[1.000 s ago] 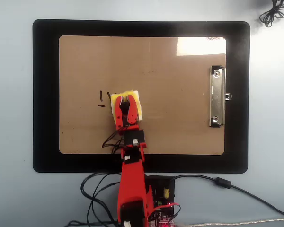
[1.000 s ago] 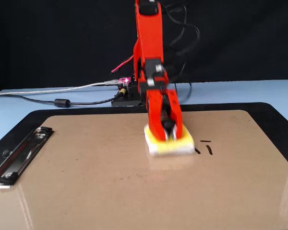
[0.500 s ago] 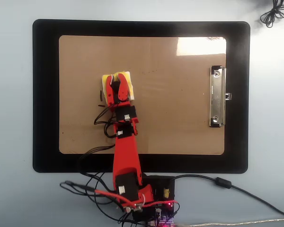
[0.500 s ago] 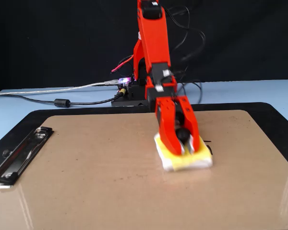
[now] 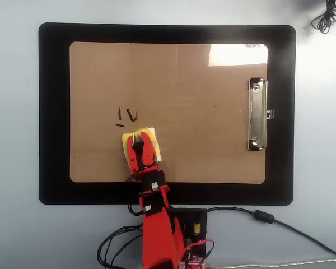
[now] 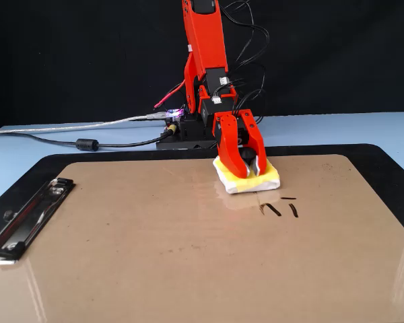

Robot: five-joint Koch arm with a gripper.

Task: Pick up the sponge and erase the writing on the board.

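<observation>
Overhead, the gripper (image 5: 139, 140) clamps the sponge (image 5: 149, 136) near the writing (image 5: 126, 116); its knob (image 6: 247, 154) seemingly shows only frontally.

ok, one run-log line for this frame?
phase: erasing | gripper: shut on sponge | sponge: on board, beside strokes | writing: few strokes left

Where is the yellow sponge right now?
In the overhead view the sponge sits on the board, held by the gripper, just below the leftover writing.
</observation>
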